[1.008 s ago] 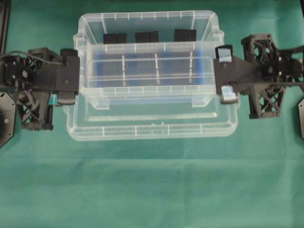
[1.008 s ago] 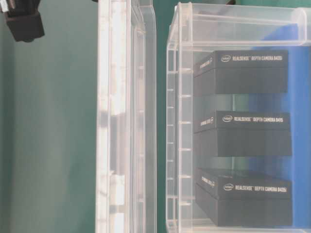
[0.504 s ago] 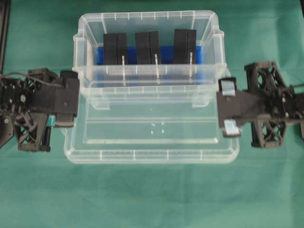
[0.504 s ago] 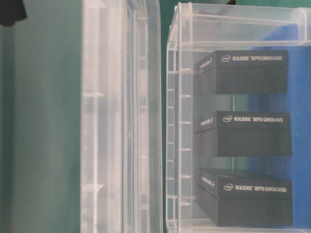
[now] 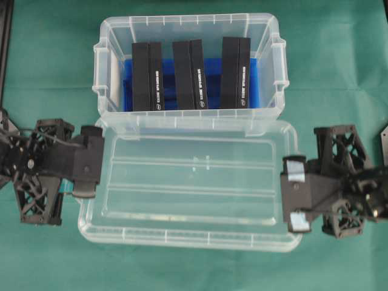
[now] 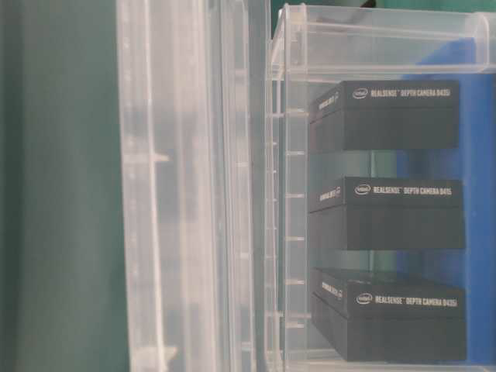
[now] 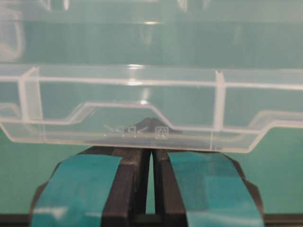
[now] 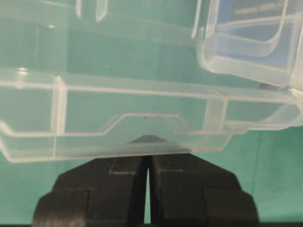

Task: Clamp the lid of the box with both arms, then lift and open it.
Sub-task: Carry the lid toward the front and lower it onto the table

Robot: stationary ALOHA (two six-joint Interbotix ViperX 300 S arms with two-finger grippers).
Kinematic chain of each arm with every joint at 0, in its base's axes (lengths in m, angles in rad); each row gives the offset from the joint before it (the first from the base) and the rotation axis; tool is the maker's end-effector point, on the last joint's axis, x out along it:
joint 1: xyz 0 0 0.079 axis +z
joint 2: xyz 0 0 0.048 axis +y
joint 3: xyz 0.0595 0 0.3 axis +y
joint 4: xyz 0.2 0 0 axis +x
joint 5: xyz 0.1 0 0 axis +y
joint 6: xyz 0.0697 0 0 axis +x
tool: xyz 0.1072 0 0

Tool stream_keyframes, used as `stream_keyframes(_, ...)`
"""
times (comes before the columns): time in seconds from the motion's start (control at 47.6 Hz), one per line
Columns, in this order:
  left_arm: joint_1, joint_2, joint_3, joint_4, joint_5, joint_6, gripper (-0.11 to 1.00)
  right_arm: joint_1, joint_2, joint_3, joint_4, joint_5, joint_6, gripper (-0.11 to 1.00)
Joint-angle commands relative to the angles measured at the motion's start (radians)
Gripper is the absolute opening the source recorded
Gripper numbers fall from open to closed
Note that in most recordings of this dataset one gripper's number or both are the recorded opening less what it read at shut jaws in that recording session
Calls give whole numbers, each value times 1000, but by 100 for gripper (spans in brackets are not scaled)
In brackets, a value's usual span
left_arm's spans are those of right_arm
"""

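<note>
A desk with a green cloth

The desk [image 5: 194, 267] is covered all over with a green cloth that has soft folds in it. A clear box [image 5: 189, 66] sits on the cloth near the far edge. Inside the box there is a blue bottom and three black packs [image 5: 192, 74] standing side by side. The clear lid [image 5: 191, 185] next to the box does not touch the cloth.

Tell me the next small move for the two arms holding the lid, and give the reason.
Probably lower it to the cloth. The lid is already off the box, gripped at both ends by the left end effector and right end effector, near the box's front wall.
</note>
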Motion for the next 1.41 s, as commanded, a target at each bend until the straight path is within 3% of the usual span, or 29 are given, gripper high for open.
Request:
stream_keyframes(0.0,-8,12,-49,15,-38,-17,2,17,11,-63,-31,-11,25,0)
stream_keyframes(0.21,-31,78,-40,15,-110,-23,2,25,83,-57,-32,-35,54,0)
stream_keyframes(0.567,-32,204,26,15,-261,-44,2,23,164,14,-32,-227,63,0)
stream_keyframes(0.861,-32,265,66,15,-336,-89,2,15,201,133,-32,-387,175,0)
stream_keyframes(1.134,-34,256,77,11,-325,-89,2,23,184,176,-31,-383,216,0)
stream_keyframes(1.386,-64,170,193,9,-322,-114,2,72,94,282,-25,-371,256,0)
